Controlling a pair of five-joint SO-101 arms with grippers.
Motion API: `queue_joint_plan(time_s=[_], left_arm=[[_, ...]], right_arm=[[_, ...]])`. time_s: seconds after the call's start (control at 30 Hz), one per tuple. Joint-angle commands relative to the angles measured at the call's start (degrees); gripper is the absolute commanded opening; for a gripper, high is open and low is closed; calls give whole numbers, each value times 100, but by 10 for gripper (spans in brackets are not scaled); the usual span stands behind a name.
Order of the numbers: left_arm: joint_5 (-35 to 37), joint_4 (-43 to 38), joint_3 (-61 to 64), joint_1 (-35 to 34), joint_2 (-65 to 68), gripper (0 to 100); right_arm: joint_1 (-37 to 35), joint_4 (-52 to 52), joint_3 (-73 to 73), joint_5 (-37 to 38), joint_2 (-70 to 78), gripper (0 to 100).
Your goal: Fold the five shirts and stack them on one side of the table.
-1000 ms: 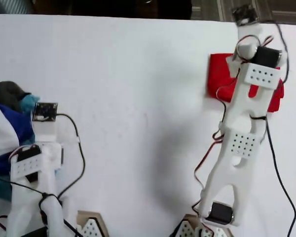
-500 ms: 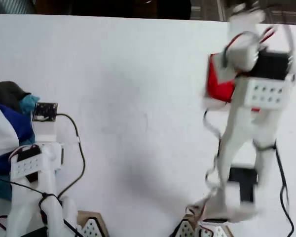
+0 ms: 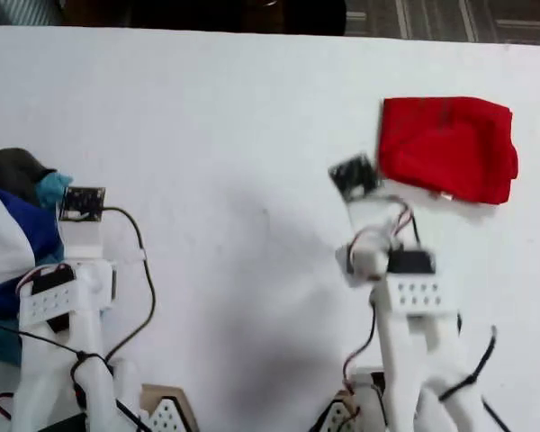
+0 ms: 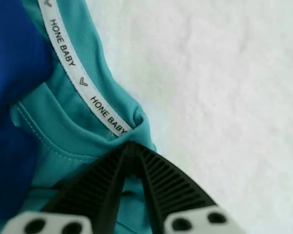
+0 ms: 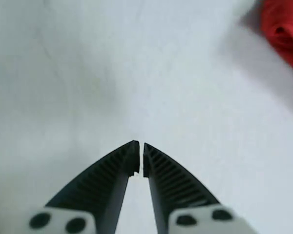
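A folded red shirt (image 3: 447, 147) lies flat at the far right of the white table (image 3: 234, 117); its edge also appears in the right wrist view (image 5: 283, 29). My right arm (image 3: 405, 288) stands nearer the front edge, apart from that shirt. Its gripper (image 5: 140, 146) is shut over bare table with nothing in it. At the left edge is a loose pile: a white shirt (image 3: 0, 238), a blue shirt (image 3: 27, 220), a teal shirt (image 3: 52, 187) and a dark shirt (image 3: 13, 166). My left gripper (image 4: 132, 147) is shut, its tips resting on the teal shirt's collar (image 4: 78, 122).
Wooden arm bases (image 3: 166, 409) sit at the front edge. Cables (image 3: 144, 261) loop beside the left arm (image 3: 67, 288). White tabletop stretches between the pile and the red shirt.
My right arm has swung back from over the red shirt toward the front edge, uncovering the folded shirt. The left arm and the pile have not moved.
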Motion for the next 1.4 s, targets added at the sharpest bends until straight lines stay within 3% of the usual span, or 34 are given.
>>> queue_joint_plan(time_s=[0.0,0.43,0.7,0.83,0.93,1.07,1.37], left_arm=[[26,-88,4,-9,-105,27],[-9,-26,-207,-18,-141,27],[-18,2330,-2712,-738,-123,30],[-176,2919,-3609,-1512,-97,138],[-782,2796,-3864,-2119,-88,254],[-1037,2198,-3829,-2629,-18,274],[-993,2163,-3829,-2207,1451,274]], right_arm=[[4,-989,923,-26,-382,20],[-31,-1560,1600,-62,-567,19],[-31,-1525,1600,-62,-558,19],[-31,-1516,1600,-62,-558,19],[-31,-1516,1653,-62,-593,19],[-31,-1516,1653,-62,-593,19],[-31,-1516,1653,-62,-593,19]])
